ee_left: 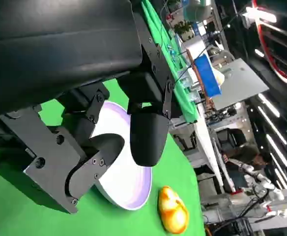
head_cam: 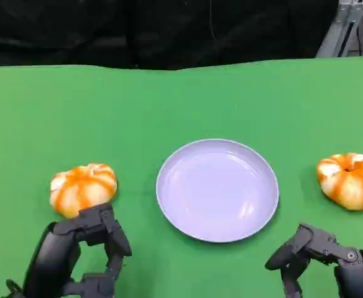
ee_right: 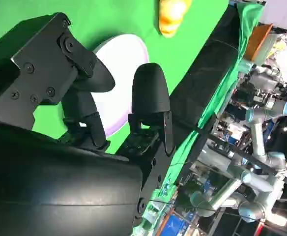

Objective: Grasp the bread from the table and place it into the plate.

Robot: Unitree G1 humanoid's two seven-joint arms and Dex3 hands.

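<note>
Two bread pieces on the green worktop [head_cam: 181,99], neither in the plate yet. Left bread [head_cam: 83,188]: left of the plate, resting on the cloth, just beyond the left hand [head_cam: 76,257]. Right bread [head_cam: 350,179]: right of the plate, apart from its rim, a bit past the right hand [head_cam: 324,257]. Plate [head_cam: 217,189]: lavender, round, centred between the two, nothing in it.

Left hand: fingers [head_cam: 110,233] nearly closed, holding nothing; tips sit clear of the left bread, nearer and to its right, in the head view. Left wrist view shows the fingers [ee_left: 148,132] nearly closed over the plate with the far bread [ee_left: 173,210] beyond. Right hand: fingers mostly closed, bent forward, nothing between them; short of the right bread.

Progress, my read: no grasp made, no placing done. Left: close on a bread, lift, carry over, set in the plate. Left bread looks the nearer pick.
</note>
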